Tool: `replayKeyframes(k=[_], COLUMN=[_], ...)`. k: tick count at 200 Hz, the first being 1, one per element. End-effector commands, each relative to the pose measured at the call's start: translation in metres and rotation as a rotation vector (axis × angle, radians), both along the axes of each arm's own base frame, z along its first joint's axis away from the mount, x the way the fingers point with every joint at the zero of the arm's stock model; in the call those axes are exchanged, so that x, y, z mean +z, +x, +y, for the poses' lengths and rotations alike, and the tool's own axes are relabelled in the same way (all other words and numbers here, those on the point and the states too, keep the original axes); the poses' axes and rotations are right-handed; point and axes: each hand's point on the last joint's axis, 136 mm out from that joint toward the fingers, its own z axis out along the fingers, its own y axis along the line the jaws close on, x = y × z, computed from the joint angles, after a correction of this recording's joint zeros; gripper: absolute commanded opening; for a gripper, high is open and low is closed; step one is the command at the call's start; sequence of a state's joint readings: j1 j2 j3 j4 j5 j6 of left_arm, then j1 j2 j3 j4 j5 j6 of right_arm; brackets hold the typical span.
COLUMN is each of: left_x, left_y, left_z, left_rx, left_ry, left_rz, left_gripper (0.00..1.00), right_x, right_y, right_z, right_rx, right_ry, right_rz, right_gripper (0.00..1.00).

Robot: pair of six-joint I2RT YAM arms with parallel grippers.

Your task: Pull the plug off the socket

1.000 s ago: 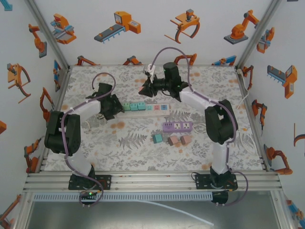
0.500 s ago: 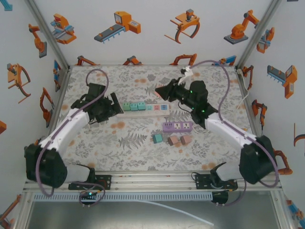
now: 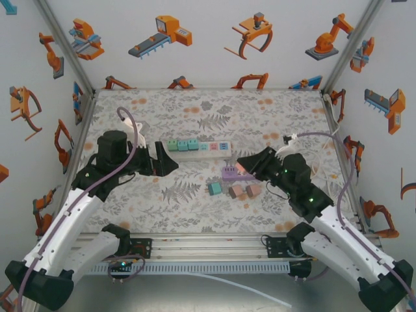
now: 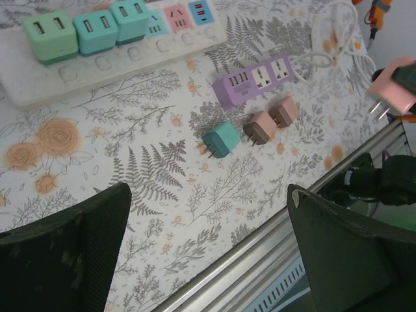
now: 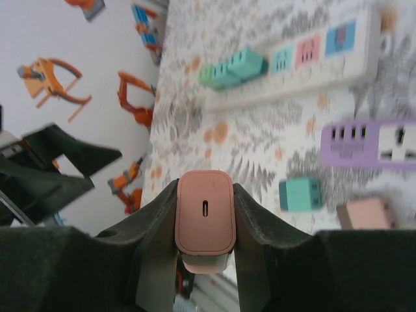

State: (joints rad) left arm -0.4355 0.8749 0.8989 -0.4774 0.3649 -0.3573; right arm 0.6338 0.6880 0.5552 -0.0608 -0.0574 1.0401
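Pink plug (image 5: 205,214) pinched in my right gripper (image 3: 247,165), out of its socket.
My fingers (image 5: 153,240) clamp its sides, prongs bare, above the table (image 3: 195,208) just beside the purple strip (image 4: 257,81). The white strip (image 4: 130,58) carrying three green-teal plugs (image 4: 84,29) lies beyond. My left gripper (image 3: 166,159) hangs wide open near that strip's end, holding nothing.

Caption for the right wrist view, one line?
Right hand grips a pink plug; white strip and purple strip lie beyond.
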Motion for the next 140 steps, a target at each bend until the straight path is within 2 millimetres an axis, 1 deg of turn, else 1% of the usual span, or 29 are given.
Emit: replayKeyframes(k=[1,30,44,59,77,92,106,116,140], left_x=[0.012,0.010,0.006,0.001,-0.003,-0.002,-0.005,-0.008,-0.014], left_y=[-0.003,0.000,0.003,0.005,0.008,0.008,0.009,0.010,0.010], left_z=[-0.016,-0.025,-0.025,-0.023,-0.019,-0.018,-0.016,-0.015,-0.013], left_rx=[-0.099,-0.112,-0.093,-0.064,-0.034,-0.026,-0.016,-0.008,0.003], left_ry=[-0.024,-0.009,0.014,0.040,0.054,0.057,0.068,0.074,0.082], left_rz=[-0.075,-0.077,-0.067,-0.049,-0.042,-0.047,-0.046,-0.041,-0.027], left_gripper=[0.97,0.97,0.97,0.97,0.97,0.97,0.97,0.97,0.97], right_x=[-0.052,-0.084,-0.097,-0.112,-0.133,-0.153,-0.167,-0.173,-0.182], right_y=[-0.023,-0.035,-0.038,-0.041,-0.045,-0.046,-0.046,-0.046,-0.041], right_z=[0.010,0.040,0.053,0.065,0.070,0.068,0.066,0.065,0.069], right_rx=[0.018,0.037,0.030,0.020,-0.026,-0.066,-0.098,-0.115,-0.130], right_ry=[-0.035,-0.028,-0.011,-0.030,-0.066,-0.081,-0.097,-0.108,-0.117], right_rz=[0.188,0.227,0.253,0.282,0.339,0.392,0.417,0.426,0.417], right_gripper=[0.00,0.00,0.00,0.00,0.00,0.00,0.00,0.00,0.00])
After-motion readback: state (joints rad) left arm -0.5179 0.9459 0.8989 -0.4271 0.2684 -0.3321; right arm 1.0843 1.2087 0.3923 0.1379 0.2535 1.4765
